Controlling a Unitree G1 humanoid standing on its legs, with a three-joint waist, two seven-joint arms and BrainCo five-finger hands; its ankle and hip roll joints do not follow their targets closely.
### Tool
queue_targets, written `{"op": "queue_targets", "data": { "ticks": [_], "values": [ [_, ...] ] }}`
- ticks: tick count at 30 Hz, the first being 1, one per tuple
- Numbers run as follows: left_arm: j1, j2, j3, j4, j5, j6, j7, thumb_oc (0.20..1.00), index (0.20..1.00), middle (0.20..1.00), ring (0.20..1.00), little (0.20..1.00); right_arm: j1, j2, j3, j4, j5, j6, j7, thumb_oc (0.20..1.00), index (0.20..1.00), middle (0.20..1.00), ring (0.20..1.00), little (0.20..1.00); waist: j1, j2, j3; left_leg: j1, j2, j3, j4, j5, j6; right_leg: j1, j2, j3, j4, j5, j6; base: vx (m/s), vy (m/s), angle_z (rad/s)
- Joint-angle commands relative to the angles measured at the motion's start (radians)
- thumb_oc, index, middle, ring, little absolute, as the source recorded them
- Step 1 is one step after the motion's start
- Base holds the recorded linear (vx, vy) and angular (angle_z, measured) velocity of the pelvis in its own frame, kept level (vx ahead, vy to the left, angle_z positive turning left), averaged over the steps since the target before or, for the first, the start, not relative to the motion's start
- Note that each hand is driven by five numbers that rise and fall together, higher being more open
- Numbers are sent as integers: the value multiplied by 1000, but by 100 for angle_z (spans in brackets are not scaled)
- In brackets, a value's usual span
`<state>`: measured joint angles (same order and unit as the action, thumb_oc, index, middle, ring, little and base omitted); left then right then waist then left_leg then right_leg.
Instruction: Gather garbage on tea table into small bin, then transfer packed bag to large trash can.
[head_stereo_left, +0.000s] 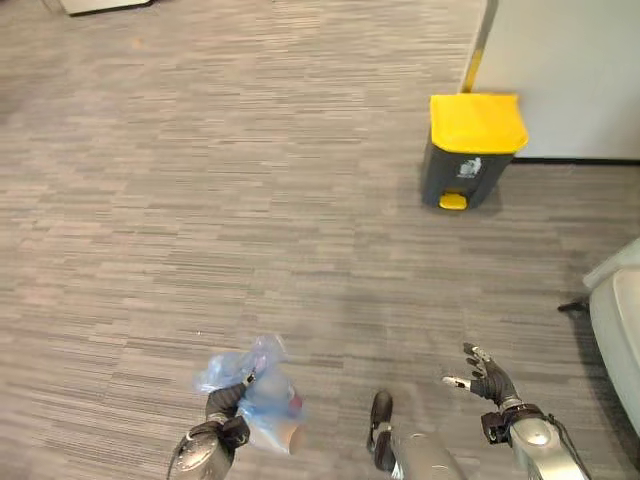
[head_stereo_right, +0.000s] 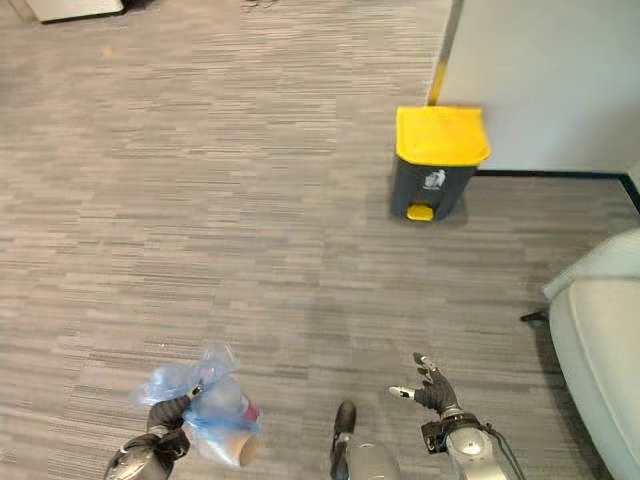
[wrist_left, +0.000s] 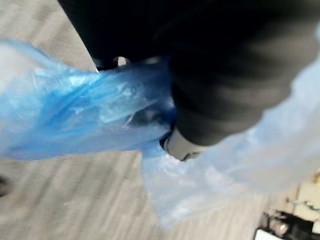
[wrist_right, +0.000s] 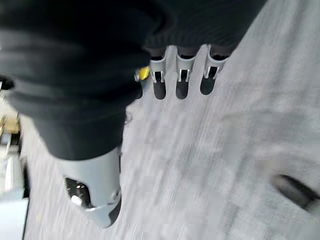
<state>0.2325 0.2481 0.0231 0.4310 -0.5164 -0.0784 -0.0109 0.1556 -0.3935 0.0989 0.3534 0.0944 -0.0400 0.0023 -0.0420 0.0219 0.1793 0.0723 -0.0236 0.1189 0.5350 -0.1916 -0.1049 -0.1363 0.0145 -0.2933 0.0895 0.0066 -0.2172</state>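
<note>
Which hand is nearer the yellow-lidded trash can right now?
Right. The open right hand sits almost straight below the trash can; the left hand, clutching the blue bag, is farther off to its left.

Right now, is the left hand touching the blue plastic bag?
Touching. In the left eye view the left hand is closed on the neck of the blue plastic bag, which hangs above the carpet. The left wrist view shows the plastic bunched against it.
</note>
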Motion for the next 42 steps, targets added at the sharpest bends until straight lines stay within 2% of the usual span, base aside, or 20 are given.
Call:
{"op": "queue_targets", "data": {
  "ticks": [1,5,6,8,9,10,13,17,20,23,24,25,28,30,32,34,35,37,39,42],
  "values": [
    [-47,59,18,-25,10,-37,-13,200,200,200,200,200,-26,-26,-18,-23,-1,-32,-19,1000,1000,1000,1000,1000,-29,-56,-28,-7,70,-55,-154,198,42,-1,-88,36,-35,39,241,260,-120,-69],
    [-55,50,2,-20,4,-31,-11,200,200,200,200,200,-34,-35,-30,-22,4,-29,-29,1000,1000,1000,1000,1000,-7,-89,-16,-129,6,-44,-233,86,84,57,-99,91,-65,26,259,226,-35,-68],
    [-55,54,0,-21,4,-32,-12,200,200,200,200,200,-34,-37,-32,-21,4,-29,-34,1000,1000,1000,1000,1000,5,-90,-7,-154,-13,-58,-281,89,86,69,-92,111,-70,25,262,183,37,-57],
    [-58,55,1,-16,-3,-35,-4,200,200,200,200,200,-37,-39,-33,-16,2,-29,-45,1000,1000,1000,1000,1000,33,-80,12,-208,-44,-116,-400,178,74,93,-67,151,-86,31,265,160,53,-60],
    [-44,49,6,-24,-6,-41,-9,200,200,200,200,200,-36,-38,-30,-11,4,-30,-36,1000,1000,1000,1000,1000,42,-71,14,-188,-56,-148,-445,171,80,102,-54,174,-84,27,273,135,39,-90],
    [-45,47,5,-26,-4,-40,-10,200,200,200,200,200,-34,-36,-37,-6,-1,-32,-38,1000,1000,1000,1000,1000,38,-70,12,-183,-47,-136,-459,186,79,110,-51,173,-91,23,276,140,67,-133],
    [-34,56,12,-37,11,-38,-24,200,200,200,200,200,-40,-23,-28,6,-16,-27,-25,1000,1000,1000,1000,1000,35,-61,1,-149,-52,-116,-488,180,109,97,-55,220,-58,27,284,117,143,-123],
    [-28,73,27,-35,15,-44,-23,200,200,200,200,200,-53,-9,-19,11,-17,-25,-18,1000,1000,1000,1000,1000,51,-58,0,-112,-46,-59,-510,176,125,89,-65,240,-35,26,297,63,86,-90],
    [-20,74,36,-44,14,-44,-19,200,200,200,200,200,-52,-5,-19,17,-14,-24,-15,1000,1000,1000,1000,1000,57,-53,-4,-98,-54,-57,-508,160,140,92,-69,248,-23,12,301,79,75,-21],
    [-18,70,38,-48,14,-39,-10,200,200,200,200,200,-59,4,-16,15,-21,-20,-12,1000,1000,1000,1000,1000,59,-38,8,-77,-66,-60,-508,140,166,37,-80,242,125,0,323,99,135,-2],
    [-18,73,35,-48,18,-40,-2,200,200,200,200,200,-64,8,-11,10,-23,-21,-13,1000,1000,1000,1000,1000,54,-28,26,-52,-70,-52,-507,126,181,-27,-102,219,241,43,344,140,140,-22],
    [-18,73,35,-48,18,-40,-2,200,200,200,200,200,-64,8,-11,10,-23,-21,-13,1000,1000,1000,1000,1000,54,-28,26,-53,-70,-52,-508,126,181,-28,-102,220,243,42,344,148,70,-38],
    [-18,69,26,-49,12,-40,2,200,200,200,200,200,-67,3,-7,4,-20,-18,-14,1000,1000,1000,1000,1000,46,-20,25,-9,-64,-43,-532,102,174,-66,-143,140,163,51,329,229,-50,6],
    [-20,70,23,-42,6,-40,1,200,200,200,200,200,-67,2,-7,2,-14,-19,-16,1000,1000,1000,1000,1000,41,-21,27,6,-62,-47,-533,91,170,-72,-150,123,112,70,329,265,-114,0],
    [-29,74,22,-35,2,-40,5,200,200,200,200,200,-68,-2,-5,-6,-14,-15,-18,1000,1000,1000,1000,1000,28,-22,34,41,-52,-58,-526,64,153,-110,-181,99,12,120,346,302,-159,-45],
    [-28,72,29,-38,7,-45,5,200,200,200,200,200,-62,-3,-4,-20,-24,-13,-15,1000,1000,1000,1000,1000,18,-22,39,73,-38,-72,-528,46,141,-133,-197,92,-35,146,360,379,-240,16],
    [-31,71,32,-37,11,-51,11,200,200,200,200,200,-49,-4,-6,-22,-27,-15,-10,1000,1000,1000,1000,1000,4,-26,41,107,-27,-89,-529,26,126,-148,-205,123,-45,181,371,530,-361,25],
    [-30,73,29,-37,17,-52,2,200,200,200,200,200,-36,-4,-13,-22,-31,-14,-5,1000,1000,1000,1000,1000,2,-40,28,126,-21,-102,-516,4,111,-122,-213,121,-57,189,368,377,-289,47],
    [-23,59,23,-35,11,-50,4,200,200,200,200,200,-26,-12,-12,-12,-34,-18,-3,1000,1000,1000,1000,1000,-6,-32,8,123,30,-104,-458,44,69,-102,-193,110,-20,169,348,397,-376,98],
    [-20,48,13,-30,8,-43,-5,200,200,200,200,200,-11,-24,-12,-14,-20,-27,0,1000,1000,1000,1000,1000,-14,-28,-3,57,86,-88,-303,168,28,-46,-154,88,-16,115,303,268,-313,45]
  ]
}}
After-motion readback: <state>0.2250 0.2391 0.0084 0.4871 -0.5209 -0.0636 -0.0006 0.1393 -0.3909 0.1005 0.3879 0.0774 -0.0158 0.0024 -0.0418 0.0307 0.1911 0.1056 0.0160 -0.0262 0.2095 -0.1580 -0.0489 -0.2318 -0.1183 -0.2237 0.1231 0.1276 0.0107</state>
